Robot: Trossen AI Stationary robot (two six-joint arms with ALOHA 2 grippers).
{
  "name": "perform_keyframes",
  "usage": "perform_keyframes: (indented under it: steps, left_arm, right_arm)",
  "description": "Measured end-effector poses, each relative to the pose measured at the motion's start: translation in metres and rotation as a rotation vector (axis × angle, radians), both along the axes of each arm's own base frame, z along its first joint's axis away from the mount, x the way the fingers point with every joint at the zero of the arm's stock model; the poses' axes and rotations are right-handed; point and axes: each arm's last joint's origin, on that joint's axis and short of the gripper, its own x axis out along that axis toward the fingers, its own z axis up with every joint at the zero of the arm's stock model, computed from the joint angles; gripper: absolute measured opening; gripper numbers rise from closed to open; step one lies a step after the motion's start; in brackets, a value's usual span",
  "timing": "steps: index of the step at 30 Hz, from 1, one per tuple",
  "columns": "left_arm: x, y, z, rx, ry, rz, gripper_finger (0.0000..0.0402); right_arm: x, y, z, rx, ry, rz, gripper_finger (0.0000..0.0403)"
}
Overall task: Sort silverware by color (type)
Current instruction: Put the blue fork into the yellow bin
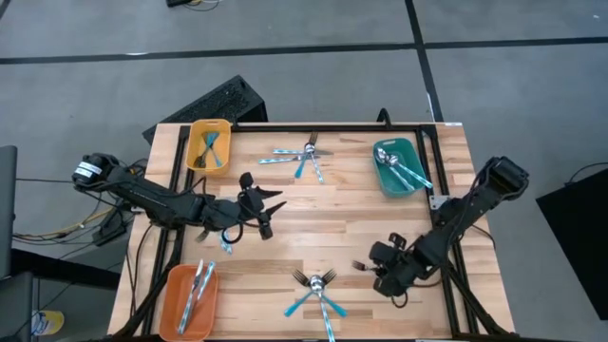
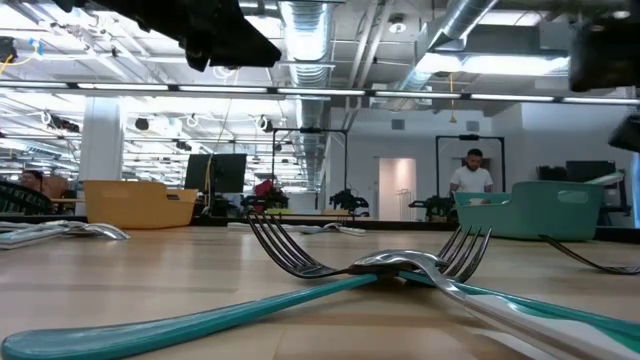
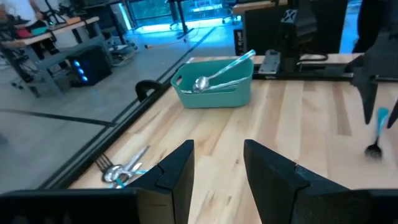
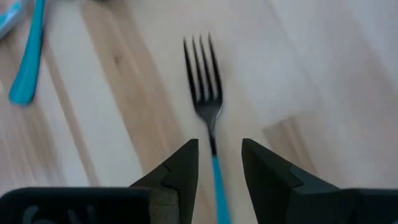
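Observation:
The silverware lies in two loose heaps on the wooden table: forks and others near the front edge (image 1: 318, 290) (image 2: 380, 265), and more at the far side (image 1: 304, 157). One blue-handled piece (image 1: 226, 243) lies under my left arm. My left gripper (image 1: 275, 201) (image 3: 217, 155) hovers open and empty at mid-table, pointing toward the right. My right gripper (image 1: 370, 268) (image 4: 219, 155) is at the front right, tipped down and closing on a fork (image 4: 205, 81). My right gripper has the fork's blue handle (image 4: 217, 180) between its two fingers. The fingers slant down and lie along the handle, so the tines (image 4: 200, 62) stick out ahead of the fingertips. The fork still lies on the table, not yet gripped.
A yellow tray (image 1: 195, 128) at the far left holds forks. A teal tray (image 1: 382, 180) (image 3: 211, 96) at the far right holds spoons. An orange tray (image 1: 171, 285) at the front left holds more pieces. Bare wood lies between the two arms.

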Motion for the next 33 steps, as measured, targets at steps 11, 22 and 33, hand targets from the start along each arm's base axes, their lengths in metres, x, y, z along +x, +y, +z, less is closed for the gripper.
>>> perform_keyframes:
  steps: [11, 22, 33]
  left_arm:
    - [-0.002, -0.008, 0.0, -0.046, -0.022, -0.023, 0.0127]
    - [-0.002, -0.008, 0.0, -0.038, -0.019, -0.007, 0.0127]
    - [0.0, 0.002, 0.0, -0.059, -0.038, 0.064, 0.0127]
  right_arm:
    - [-0.01, 0.001, -0.012, 0.023, -0.013, -0.042, 0.0109]
    - [-0.009, -0.006, -0.02, 0.007, -0.025, -0.013, 0.0103]
    - [-0.006, 0.001, -0.017, -0.097, -0.098, 0.231, 0.0128]
